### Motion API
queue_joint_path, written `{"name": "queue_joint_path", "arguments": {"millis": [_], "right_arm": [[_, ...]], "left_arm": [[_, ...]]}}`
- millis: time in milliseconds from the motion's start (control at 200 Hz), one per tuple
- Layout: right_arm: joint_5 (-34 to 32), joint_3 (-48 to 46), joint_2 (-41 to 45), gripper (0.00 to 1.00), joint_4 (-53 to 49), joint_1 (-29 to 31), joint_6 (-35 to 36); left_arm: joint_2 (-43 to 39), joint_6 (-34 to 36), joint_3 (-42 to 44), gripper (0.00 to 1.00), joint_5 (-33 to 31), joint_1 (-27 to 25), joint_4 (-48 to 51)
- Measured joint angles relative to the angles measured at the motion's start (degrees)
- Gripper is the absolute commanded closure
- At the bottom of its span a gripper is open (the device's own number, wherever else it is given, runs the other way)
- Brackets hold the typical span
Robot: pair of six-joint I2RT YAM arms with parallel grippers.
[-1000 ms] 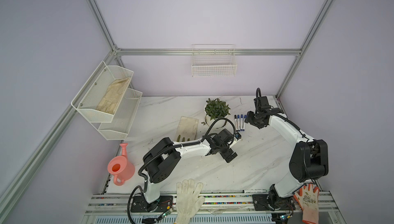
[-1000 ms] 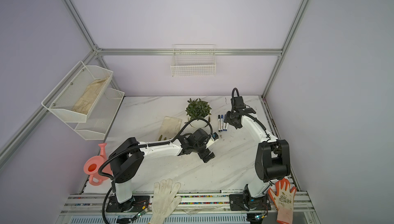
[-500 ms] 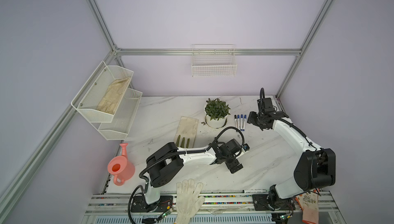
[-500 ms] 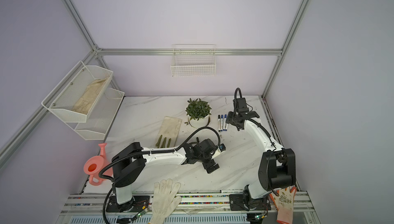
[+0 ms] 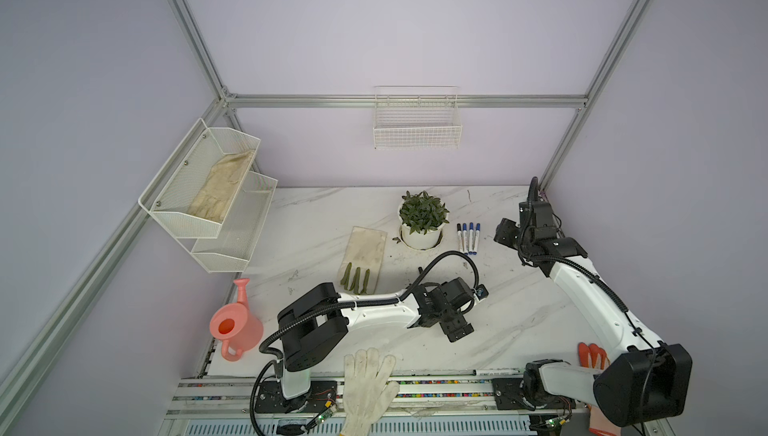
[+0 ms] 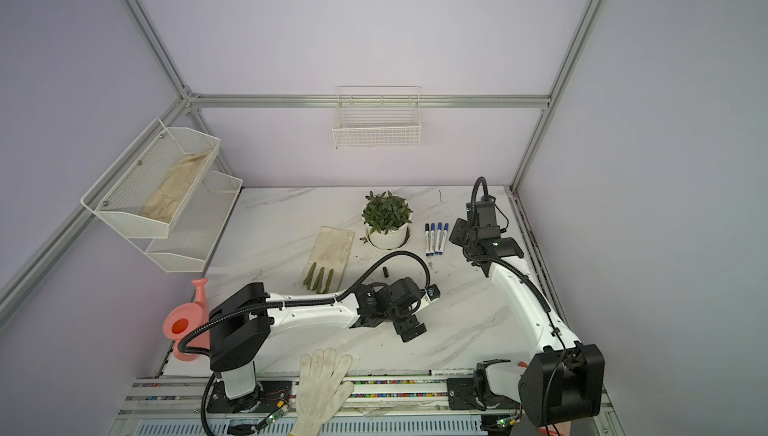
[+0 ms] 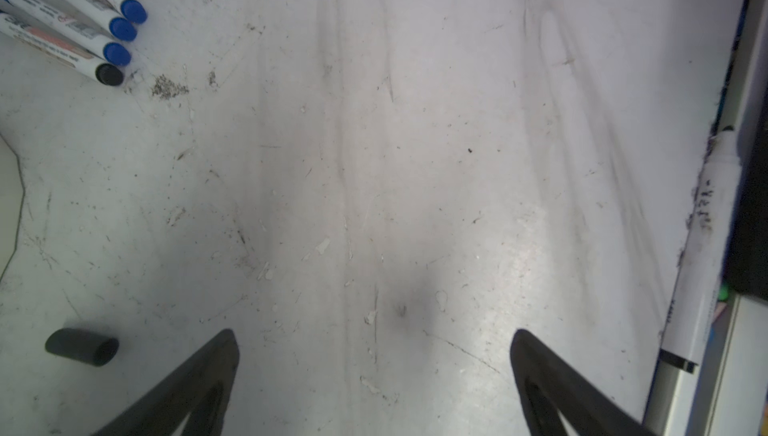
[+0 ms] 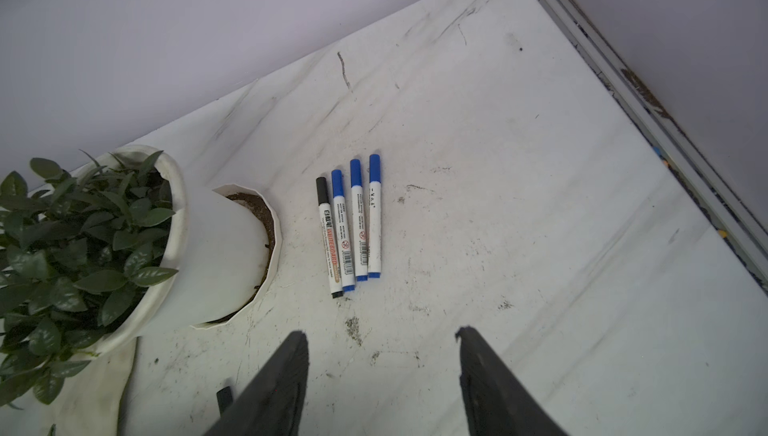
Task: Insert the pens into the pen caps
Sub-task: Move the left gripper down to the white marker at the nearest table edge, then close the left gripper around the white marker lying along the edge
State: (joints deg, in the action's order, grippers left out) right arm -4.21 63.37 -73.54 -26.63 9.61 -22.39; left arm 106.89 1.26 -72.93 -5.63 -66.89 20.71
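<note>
Several capped pens (image 8: 351, 222) lie side by side next to the plant pot, one with a black cap and three with blue; they show in both top views (image 5: 468, 238) (image 6: 435, 239). A loose black pen cap (image 7: 81, 346) (image 6: 385, 272) lies on the marble. One uncapped pen (image 7: 702, 247) (image 5: 496, 371) rests along the table's front edge. My left gripper (image 7: 374, 338) (image 5: 457, 330) hovers open over bare table between that cap and that pen. My right gripper (image 8: 380, 336) (image 5: 505, 234) stands open just right of the pen row, holding nothing.
A potted plant (image 5: 422, 222) stands left of the pen row. A beige glove with olive fingertips (image 5: 361, 261) lies mid-table. A pink watering can (image 5: 235, 326), a white glove (image 5: 368, 388) on the front rail, an orange glove (image 5: 594, 357) and wire racks (image 5: 208, 201) ring the table.
My left arm has swung its gripper towards the table's front. My right arm's elbow has dropped forward while its gripper drew slightly right of the pens. Both stay open.
</note>
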Motion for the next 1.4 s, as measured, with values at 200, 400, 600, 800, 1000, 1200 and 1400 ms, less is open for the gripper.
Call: {"name": "queue_joint_path", "arguments": {"millis": [200,400,600,800,1000,1200,1400], "right_arm": [[5.7,3.9,-10.8,0.43,-0.2,0.0,-3.4],[7.1,5.7,-16.9,0.44,-2.8,0.7,-5.6],[5.9,11.7,-22.0,0.43,-5.0,6.5,-6.1],[6.5,16.1,-22.6,0.43,-8.3,8.7,-7.0],[5.5,17.7,-21.0,0.42,-9.7,8.6,-7.4],[2.9,18.6,-19.1,0.42,-10.7,10.5,-7.3],[4.3,19.8,-17.8,0.42,-11.0,11.0,-7.3]], "left_arm": [[4.1,-1.2,-4.5,0.00,0.3,-2.4,8.2],[6.3,-2.4,-12.0,0.00,2.3,-7.6,12.7],[12.6,-3.4,-23.2,0.00,6.6,-9.7,16.1],[22.8,-2.0,-33.4,0.00,7.0,-11.0,22.9],[23.8,1.5,-33.4,0.00,5.0,-12.8,27.3],[22.6,2.8,-30.9,0.06,4.8,-12.6,26.6],[20.6,2.8,-26.9,0.12,1.3,-13.2,23.4]]}}
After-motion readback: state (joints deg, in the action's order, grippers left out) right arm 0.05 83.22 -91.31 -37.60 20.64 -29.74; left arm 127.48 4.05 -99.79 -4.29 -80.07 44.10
